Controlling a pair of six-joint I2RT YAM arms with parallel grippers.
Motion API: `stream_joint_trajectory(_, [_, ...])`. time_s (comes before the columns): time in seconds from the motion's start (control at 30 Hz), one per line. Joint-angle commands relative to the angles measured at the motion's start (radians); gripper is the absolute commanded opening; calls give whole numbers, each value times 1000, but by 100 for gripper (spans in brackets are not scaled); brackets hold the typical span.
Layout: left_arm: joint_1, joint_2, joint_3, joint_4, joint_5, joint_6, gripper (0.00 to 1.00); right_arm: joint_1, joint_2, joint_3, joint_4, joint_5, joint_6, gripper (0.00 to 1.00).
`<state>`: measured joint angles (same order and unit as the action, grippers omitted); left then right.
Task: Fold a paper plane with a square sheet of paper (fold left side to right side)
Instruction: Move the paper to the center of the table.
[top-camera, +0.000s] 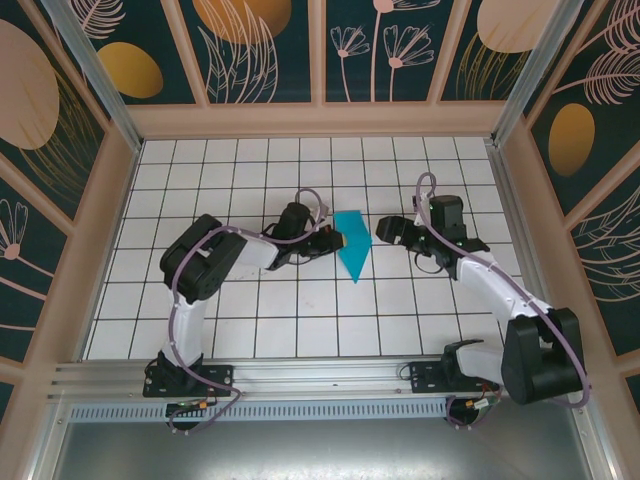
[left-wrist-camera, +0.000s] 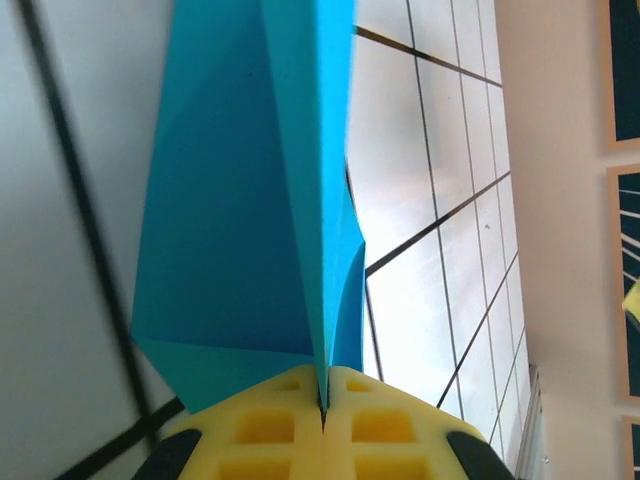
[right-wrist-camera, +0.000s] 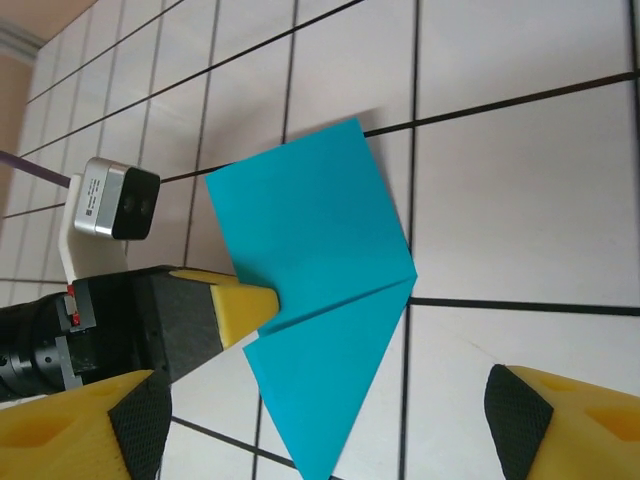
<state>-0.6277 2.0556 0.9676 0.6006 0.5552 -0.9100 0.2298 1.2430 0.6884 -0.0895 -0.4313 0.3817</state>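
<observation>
Gripping the paper (top-camera: 353, 245) with the left hand (top-camera: 328, 241), pressing its fingers (left-wrist-camera: 285, 425) shut on the 9 o'clock edge. Lying mid-table (top-camera: 250, 330), stretching its long axis from 12 to 6, pointing its tip at 6. Holding the right hand (top-camera: 386, 229) wide and empty just beside the paper at 3 o'clock, not touching. Judging the left hand nearer, so likely carrying the fold across toward 3. Counting one paper and two hands. Possibly lifting a flap off the table, though hard to tell.
</observation>
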Motion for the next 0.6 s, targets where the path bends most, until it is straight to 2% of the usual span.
stream_joint_trajectory(0.0, [36, -86, -75, 9, 67, 85, 0, -2, 63, -11, 112, -153, -11, 85])
stream_joint_trajectory(0.3, [108, -222, -250, 59, 215, 176, 0, -1, 241, -15, 419, -369, -3, 83])
stream_joint_trajectory(0.57, [113, -249, -291, 93, 253, 186, 0, 34, 455, 22, 595, -490, -7, 74])
